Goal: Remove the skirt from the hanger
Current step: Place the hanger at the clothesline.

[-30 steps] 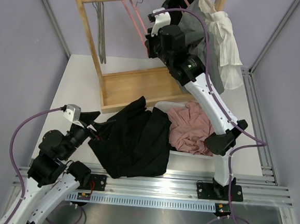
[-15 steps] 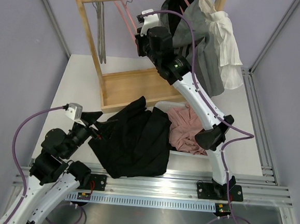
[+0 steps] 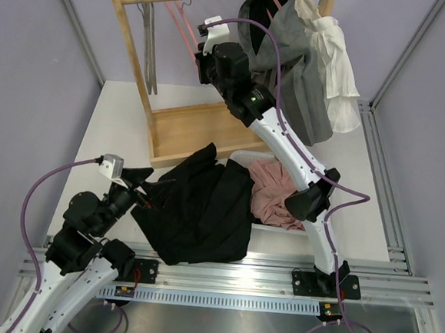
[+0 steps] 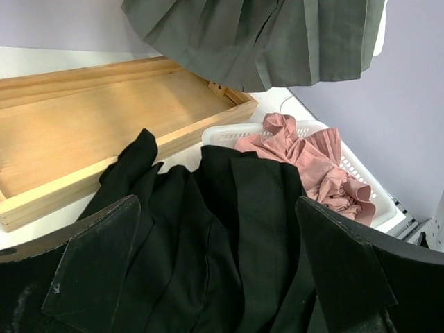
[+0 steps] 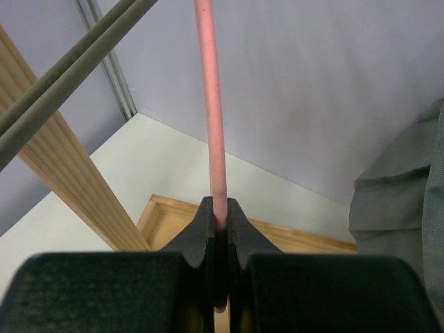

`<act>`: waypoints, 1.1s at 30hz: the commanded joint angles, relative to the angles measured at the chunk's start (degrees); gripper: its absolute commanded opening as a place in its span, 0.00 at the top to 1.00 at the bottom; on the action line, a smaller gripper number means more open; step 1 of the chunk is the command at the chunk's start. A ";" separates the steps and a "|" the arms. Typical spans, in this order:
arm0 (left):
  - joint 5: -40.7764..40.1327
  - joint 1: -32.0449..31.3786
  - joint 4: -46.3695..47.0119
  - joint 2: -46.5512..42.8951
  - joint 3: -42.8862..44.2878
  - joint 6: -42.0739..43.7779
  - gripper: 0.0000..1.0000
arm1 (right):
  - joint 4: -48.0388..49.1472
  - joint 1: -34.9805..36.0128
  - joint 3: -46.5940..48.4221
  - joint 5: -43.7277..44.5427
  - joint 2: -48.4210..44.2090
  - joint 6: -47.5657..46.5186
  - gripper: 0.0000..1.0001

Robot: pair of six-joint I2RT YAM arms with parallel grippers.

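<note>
Right gripper (image 5: 218, 215) is clamped tight on the pink hanger (image 5: 211, 104), up at the far rack (image 3: 132, 44), just left of the hanging grey skirt (image 3: 299, 72). The black skirt (image 3: 203, 211) lies in a heap on the near table, off the hanger, its right edge draped over the white basket (image 4: 229, 132) that holds the pink cloth (image 3: 282, 190). Left gripper (image 4: 216, 208) is spread wide at the skirt's left edge, holding nothing.

The left arm (image 3: 86, 229), at seven o'clock, and the right arm (image 3: 285, 148), based at five, have white links, black joints and purple cables (image 3: 27, 205). A green light (image 3: 252, 99) glows on the right arm; the left fingers (image 4: 90, 270) are black, scuffed wedges.
</note>
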 commanded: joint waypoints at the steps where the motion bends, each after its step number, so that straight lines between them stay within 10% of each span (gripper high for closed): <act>1: 1.25 -0.17 2.24 -0.82 -0.11 -0.77 0.01 | 4.10 0.69 1.84 0.47 -0.54 -0.42 0.98; 15: 2.57 -0.08 2.94 -0.90 -0.73 -1.91 0.01 | 8.14 0.69 -11.69 -6.73 -12.04 -2.26 0.55; 22: 4.42 -0.08 3.11 1.64 -0.99 -2.52 0.01 | 3.32 0.69 -14.51 -15.78 -19.08 -7.35 0.00; 33: 7.58 -0.17 4.00 10.77 -1.00 -4.90 0.01 | -6.79 0.60 -23.99 -28.80 -34.28 -20.44 0.00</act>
